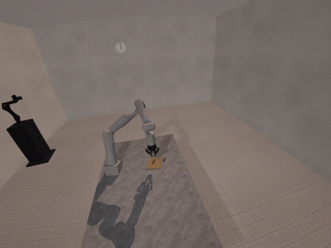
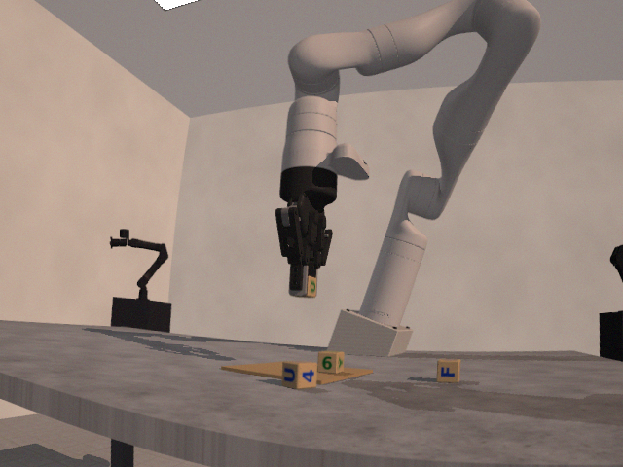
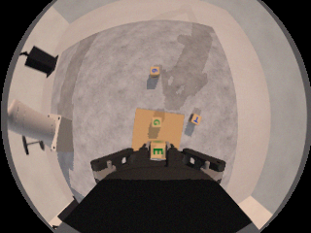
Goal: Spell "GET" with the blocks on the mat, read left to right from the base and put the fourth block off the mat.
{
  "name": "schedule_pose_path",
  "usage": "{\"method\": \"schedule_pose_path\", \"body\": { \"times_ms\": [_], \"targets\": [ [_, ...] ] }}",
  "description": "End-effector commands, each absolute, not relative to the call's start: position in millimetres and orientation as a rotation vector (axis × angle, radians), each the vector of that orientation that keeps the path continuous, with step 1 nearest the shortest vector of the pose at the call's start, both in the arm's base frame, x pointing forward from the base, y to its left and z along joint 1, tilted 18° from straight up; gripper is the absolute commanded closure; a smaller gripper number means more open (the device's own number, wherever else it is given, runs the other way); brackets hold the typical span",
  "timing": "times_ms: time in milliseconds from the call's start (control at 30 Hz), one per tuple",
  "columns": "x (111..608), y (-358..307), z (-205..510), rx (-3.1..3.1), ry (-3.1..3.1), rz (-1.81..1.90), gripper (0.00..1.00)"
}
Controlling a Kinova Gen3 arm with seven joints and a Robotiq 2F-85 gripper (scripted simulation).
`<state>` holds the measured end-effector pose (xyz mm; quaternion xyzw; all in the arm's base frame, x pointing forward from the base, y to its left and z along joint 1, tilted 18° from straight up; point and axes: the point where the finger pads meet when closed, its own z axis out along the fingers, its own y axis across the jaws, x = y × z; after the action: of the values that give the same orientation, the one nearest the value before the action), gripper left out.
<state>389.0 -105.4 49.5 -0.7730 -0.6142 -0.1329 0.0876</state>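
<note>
Resting on mat (image 2: 251, 370): green-lettered block (image 2: 330, 362).

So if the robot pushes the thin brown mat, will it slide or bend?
Probably slide: the mat is a thin sheet lying flat on the smooth table. It looks stiff, not floppy. The block on it would likely ride along.

Matt, mottled grey stone-like table top (image 2: 151, 362); flat tan mat (image 2: 251, 370), dull like card. Pale wood-look blocks (image 2: 300, 375) with painted letters. Smooth satin-white arm shell (image 2: 311, 125); matt black gripper (image 2: 305, 286).
</note>
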Motion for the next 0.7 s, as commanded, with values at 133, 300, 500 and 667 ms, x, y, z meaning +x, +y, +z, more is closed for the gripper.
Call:
{"method": "schedule_pose_path", "body": {
  "times_ms": [133,300,500,667],
  "targets": [
    [388.5,-100.4,33.4,-2.300,-1.826,-0.389,0.79],
    [390.6,-93.3,10.8,-2.300,-1.826,-0.389,0.79],
    [393.0,-85.1,-15.3,-2.300,-1.826,-0.389,0.79],
    [393.8,-82.1,-24.8,-2.300,-1.826,-0.389,0.79]
  ]
}}
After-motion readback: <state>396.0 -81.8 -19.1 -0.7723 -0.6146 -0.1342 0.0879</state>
